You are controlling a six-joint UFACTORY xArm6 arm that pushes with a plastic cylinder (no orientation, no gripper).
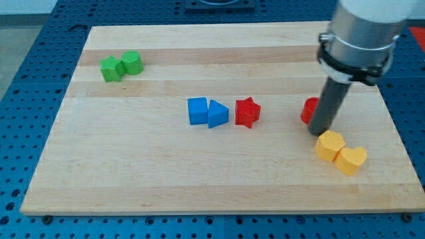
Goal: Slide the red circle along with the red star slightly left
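Clearly, in the camera view the wooden counter [219, 179] carries eight small blocks. At the view's top left a green star [111, 68] and a green cylinder [132, 62] stand touching each other. Near the middle, a blue cube [197, 111] and a blue triangle [217, 114] touch, and the red star [247, 112] stands just beside the triangle, on its right. So the two blue blocks lie directly in the way on the left of the star.

The red circle [309, 111] is well apart from the star, toward the view's right, with bare wood between them. Only its left part shows, because the dark rod covers the rest. My tip [319, 133] stands at the right side of the red circle; I cannot tell whether it touches it. The arm has no jaws, so nothing can be said of them as apart or together.

Just below the tip, a yellow hexagon block [329, 145] and a yellow heart [350, 160] touch each other near the counter's right edge.

Open room lies along the view's bottom and between the green and blue pairs. The grey arm body [362, 33] is cut off at the view's top.
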